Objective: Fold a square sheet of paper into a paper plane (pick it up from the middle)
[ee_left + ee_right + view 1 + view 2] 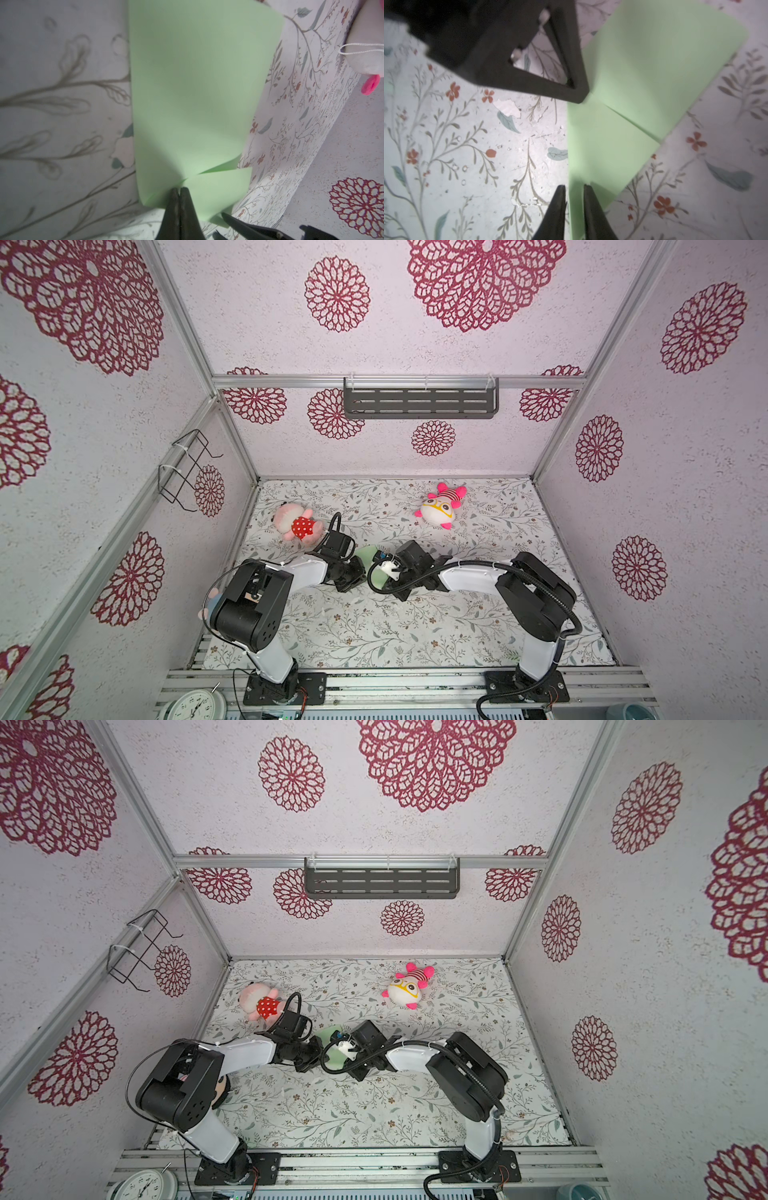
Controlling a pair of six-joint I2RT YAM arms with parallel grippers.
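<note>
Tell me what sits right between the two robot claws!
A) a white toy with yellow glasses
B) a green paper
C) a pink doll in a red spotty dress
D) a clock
B: in both top views the green paper lies between the arms. The left gripper is shut on its edge, and the right gripper has it between parted jaws.

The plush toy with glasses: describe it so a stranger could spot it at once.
Below the dark slotted shelf on the back wall lies the floral tabletop. Near its far edge, right of centre, lies a white plush toy. Unlike the pink plush in a red dotted dress, it wears yellow glasses.
</note>
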